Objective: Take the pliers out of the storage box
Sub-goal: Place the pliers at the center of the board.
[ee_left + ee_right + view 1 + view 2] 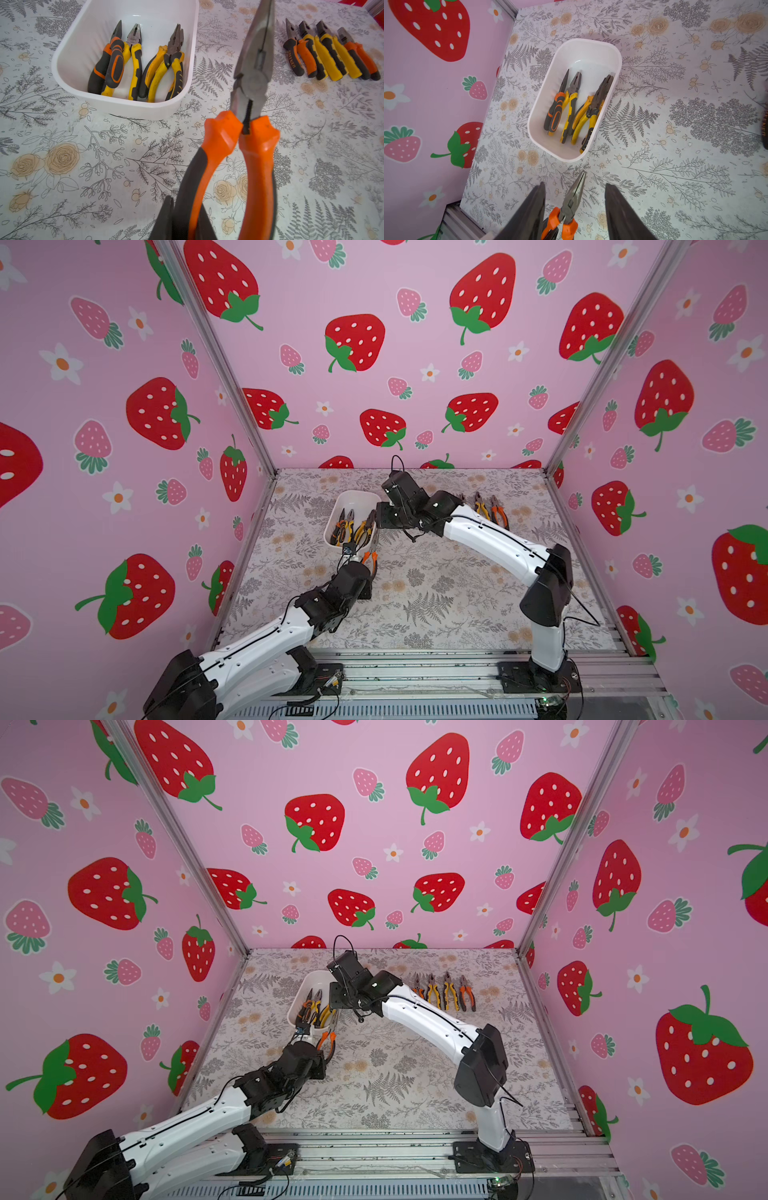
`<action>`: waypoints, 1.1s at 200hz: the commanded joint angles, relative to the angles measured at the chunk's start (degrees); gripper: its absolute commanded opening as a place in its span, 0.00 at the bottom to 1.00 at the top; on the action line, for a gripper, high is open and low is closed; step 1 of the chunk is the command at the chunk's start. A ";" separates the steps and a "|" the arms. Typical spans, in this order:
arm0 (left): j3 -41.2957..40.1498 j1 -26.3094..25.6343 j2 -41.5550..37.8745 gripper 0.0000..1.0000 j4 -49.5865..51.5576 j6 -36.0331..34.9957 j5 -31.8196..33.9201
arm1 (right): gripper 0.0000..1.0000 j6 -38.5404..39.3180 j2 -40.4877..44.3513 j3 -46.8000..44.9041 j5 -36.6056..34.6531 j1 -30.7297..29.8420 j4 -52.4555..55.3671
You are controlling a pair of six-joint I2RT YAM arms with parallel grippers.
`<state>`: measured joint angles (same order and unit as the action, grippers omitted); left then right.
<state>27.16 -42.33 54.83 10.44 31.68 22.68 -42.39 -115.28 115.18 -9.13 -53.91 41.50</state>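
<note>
The left arm (257, 639) is stretching forward, the left gripper (187, 224) clamping orange pliers (257, 145). The right arm (490, 539) is angling inward, the right gripper (574, 207) holding its fingers apart.

In a top view, the storage box (313, 979) is sitting centre-left on the counter (395, 1073), holding pliers (312, 1009); other pliers (446, 992) are lying rightward.

A floral cloth (415, 597) of grey ferns and tan roses covers the table. Pink walls (395, 364) printed with red strawberries and white flowers rise behind the cloth and on both its sides, with aluminium posts (227, 377) at its back corners and slotted metal rails (415, 670) along its front edge
</note>
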 commanded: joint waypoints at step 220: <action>8.21 -8.99 5.71 0.00 -0.22 -2.86 12.90 | 0.33 -19.92 -0.58 -3.76 8.35 -1.36 9.79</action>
<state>31.79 -50.74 59.90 11.00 29.58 32.03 -60.69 -118.67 112.71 -0.62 -54.76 51.29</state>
